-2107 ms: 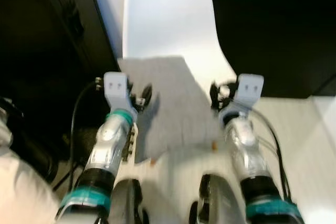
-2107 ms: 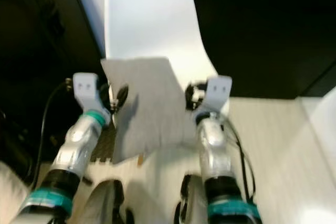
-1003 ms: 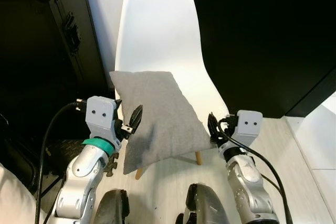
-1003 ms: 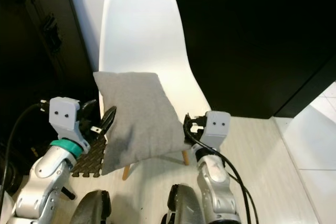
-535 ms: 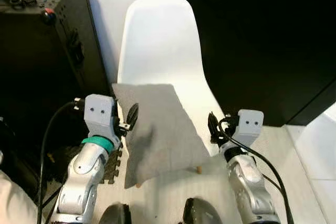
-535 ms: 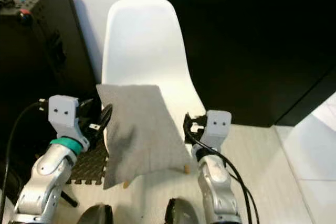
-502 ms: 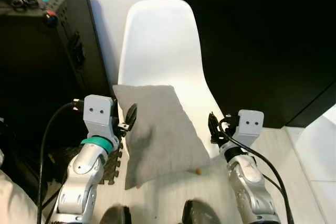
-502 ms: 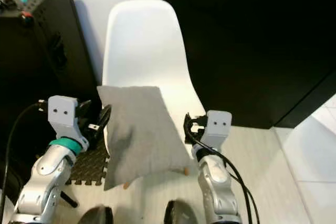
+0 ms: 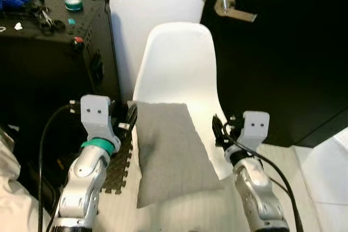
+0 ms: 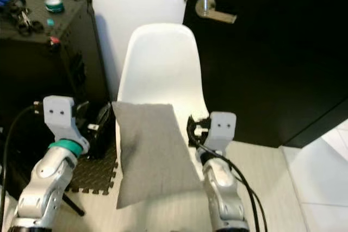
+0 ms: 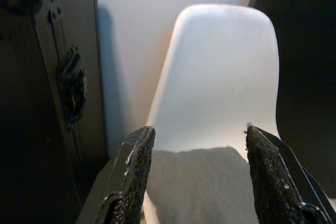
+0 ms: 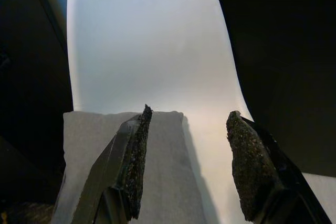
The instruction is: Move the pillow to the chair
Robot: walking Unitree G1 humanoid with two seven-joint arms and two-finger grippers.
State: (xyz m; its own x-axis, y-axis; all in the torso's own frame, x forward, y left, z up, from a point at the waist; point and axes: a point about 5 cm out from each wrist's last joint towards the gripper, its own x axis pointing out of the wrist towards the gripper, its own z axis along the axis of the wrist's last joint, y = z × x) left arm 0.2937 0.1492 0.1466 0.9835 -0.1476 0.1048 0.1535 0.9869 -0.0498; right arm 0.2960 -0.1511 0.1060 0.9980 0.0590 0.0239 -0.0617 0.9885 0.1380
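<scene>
A grey pillow [image 9: 171, 153] lies on the seat of a white shell chair [image 9: 176, 63], its near end hanging over the seat's front edge. My left gripper [image 9: 130, 119] is open just off the pillow's left edge. My right gripper [image 9: 219, 131] is open at the pillow's right side, over the seat. In the left wrist view the open gripper [image 11: 197, 128] looks at the chair back with the pillow [image 11: 202, 184] low ahead. In the right wrist view the open gripper [image 12: 189, 111] frames the pillow [image 12: 123, 161] and the bare seat; nothing is between the fingers.
A tall black case [image 9: 49, 63] with tools on top stands close on the chair's left. A black door [image 9: 283, 52] with a silver handle [image 9: 234, 8] is behind on the right. A black foam mat [image 9: 117, 173] lies on the floor by the chair's left side.
The whole view has risen, bringing the door handle and the case's top into sight. The pillow stays on the seat. My left gripper's fingers have drawn off the pillow's edge.
</scene>
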